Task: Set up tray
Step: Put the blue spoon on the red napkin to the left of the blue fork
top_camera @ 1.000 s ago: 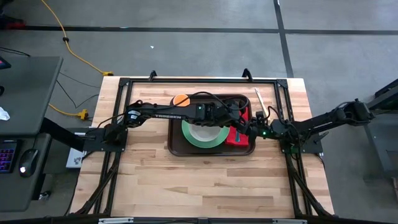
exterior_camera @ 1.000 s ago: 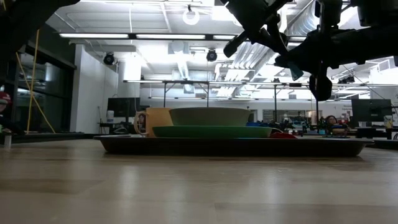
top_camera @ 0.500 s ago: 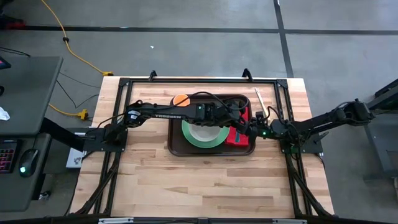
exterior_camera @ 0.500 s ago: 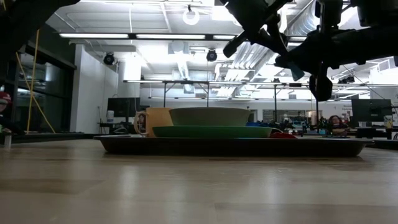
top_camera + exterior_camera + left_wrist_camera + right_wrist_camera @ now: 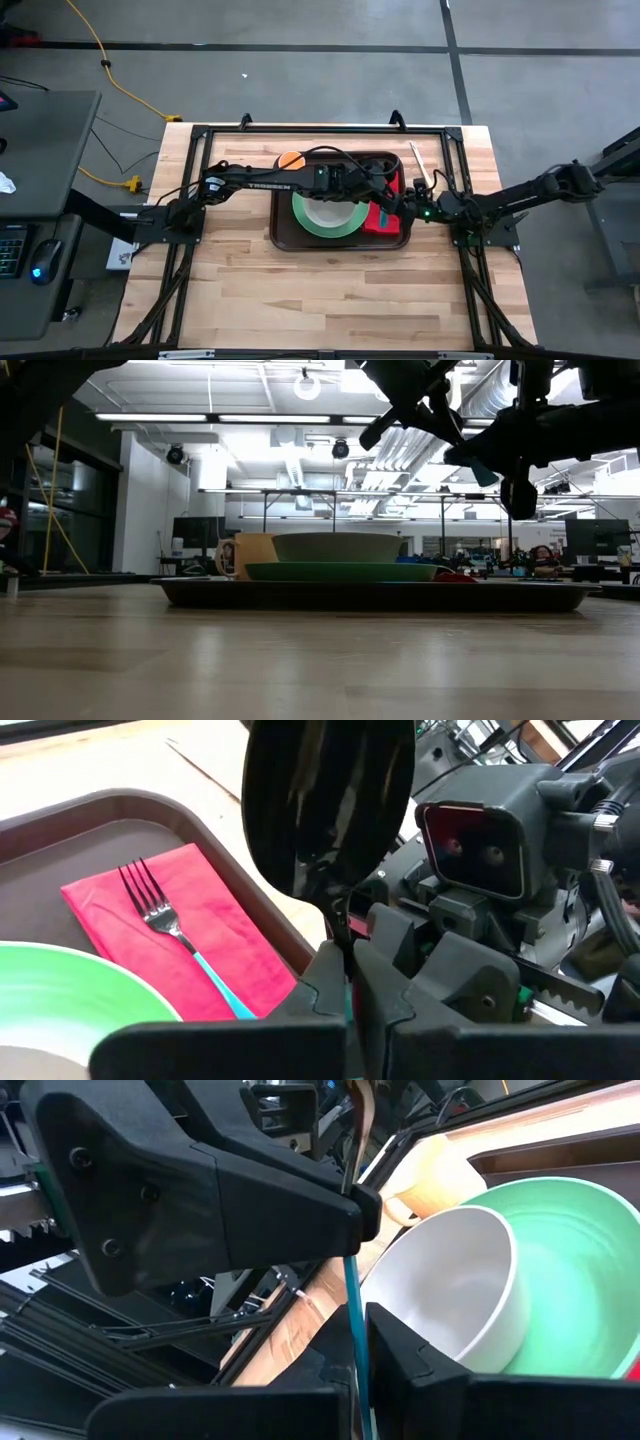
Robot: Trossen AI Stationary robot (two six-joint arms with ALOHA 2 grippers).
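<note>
Brown plastic tray (image 5: 283, 238) sits on the wooden table (image 5: 250, 290), toward the far middle, long side running left-right. On it: green plate (image 5: 325, 226) at centre with a white bowl (image 5: 328, 212) inside, orange-tan mug (image 5: 290, 160) at the tray's far-left corner, red napkin (image 5: 384, 219) at the right end. Left wrist view shows a fork (image 5: 165, 925) with a teal handle lying on the napkin (image 5: 205, 945), tines pointing away from the plate (image 5: 70, 1010). Left arm reaches from the left across the tray; left tool (image 5: 350, 995) is over the tray's right end, fingers narrow and clamped on the thin handle of a dark spoon (image 5: 330, 805), bowl of the spoon sticking up past the fingertips. Right arm comes in from the right edge; right tool (image 5: 357, 1342) is just beside the left tool, at the tray's right rim, fingers closed on a thin teal handle (image 5: 354, 1300) that runs up to the left tool's fingers. Both tools look to be on the same utensil. Low view: tray (image 5: 370, 596) flat on the table, both tools hanging above its right part, clear of the napkin. A pale wooden stick (image 5: 418, 160) lies on the table beyond the tray's right far corner.
</note>
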